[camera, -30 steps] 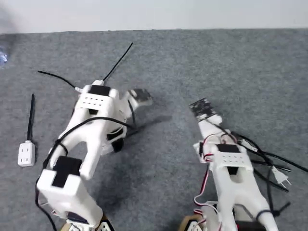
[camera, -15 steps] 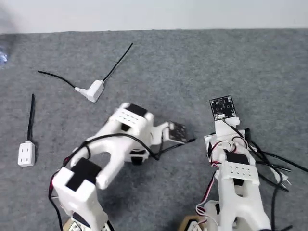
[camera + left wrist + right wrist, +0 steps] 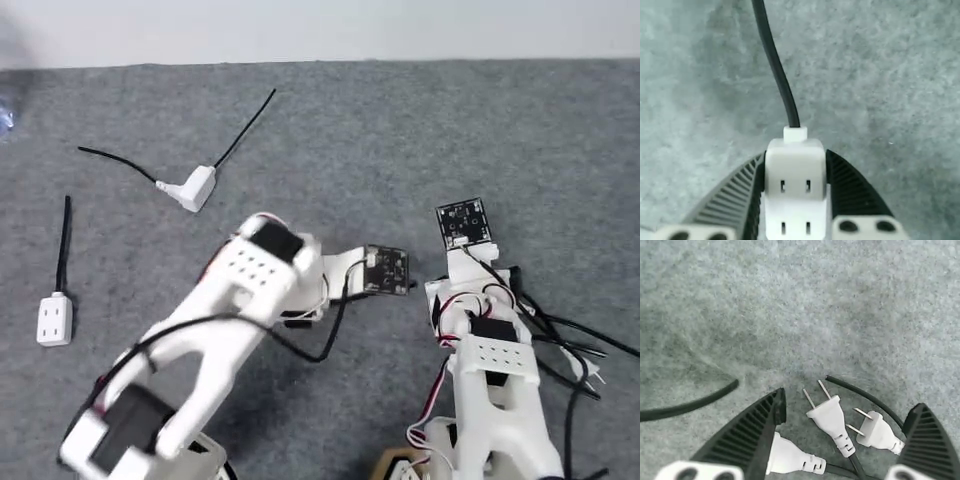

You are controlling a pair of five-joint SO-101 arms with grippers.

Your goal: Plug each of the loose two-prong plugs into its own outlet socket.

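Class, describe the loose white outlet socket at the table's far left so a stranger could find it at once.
Take the grey table and go to its left edge. There lies a white outlet socket, slots facing up, with one straight black cord running toward the far wall. Unlike the angled white connector farther back, it is a flat rectangular block.

Clamped between the fingers of the left gripper, the outlet block is cut off by the frame edge below its second pair of slots. Its black cord runs out of the picture. Between the spread fingers of the right gripper, a third white plug lies with its prongs hidden behind one finger, and its cord leaves the frame. From above, a bluish object at the left edge is blurred and cropped, beyond identifying.
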